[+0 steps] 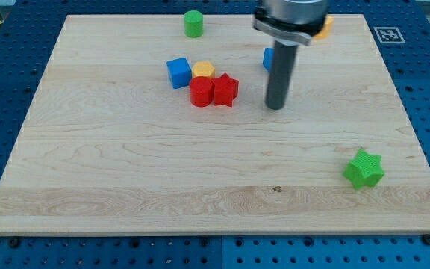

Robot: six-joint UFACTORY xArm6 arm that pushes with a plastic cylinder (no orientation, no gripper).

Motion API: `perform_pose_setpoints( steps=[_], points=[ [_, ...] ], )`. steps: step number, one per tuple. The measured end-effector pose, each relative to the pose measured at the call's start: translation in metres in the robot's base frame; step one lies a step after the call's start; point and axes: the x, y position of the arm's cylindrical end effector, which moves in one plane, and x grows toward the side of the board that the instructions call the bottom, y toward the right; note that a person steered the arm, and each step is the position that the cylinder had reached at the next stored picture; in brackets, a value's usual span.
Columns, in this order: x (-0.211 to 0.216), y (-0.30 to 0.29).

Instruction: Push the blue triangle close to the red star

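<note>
My tip [275,107], the blunt end of a straight dark rod with no jaws to part or close, is planted on the pale wooden board [125,179]. Just behind the rod, a blue triangle block [267,58] is largely hidden. A red star block [225,90] is seen to the view's left of my tip, pressed against a red cylinder [201,92].
</note>
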Motion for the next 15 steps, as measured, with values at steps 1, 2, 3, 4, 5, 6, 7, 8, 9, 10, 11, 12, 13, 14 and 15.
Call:
perform_pose_setpoints(
  steps=[1,2,3,4,5,6,7,8,9,10,11,12,13,14,15],
  points=[
    [-0.022,0.032],
    [-0.077,0.046],
    [-0.120,0.042],
    [-0.124,0.012],
    [-0.118,-0.002],
    [-0.107,-0.005],
    [-0.094,0.012],
    [-0.083,0.021],
    [-0.079,-0.014],
    [-0.079,-0.039],
    [-0.080,-0.053],
    [-0.085,-0.006],
    [-0.045,0.010],
    [-0.027,-0.005],
    [-0.051,-0.041]
  ],
)
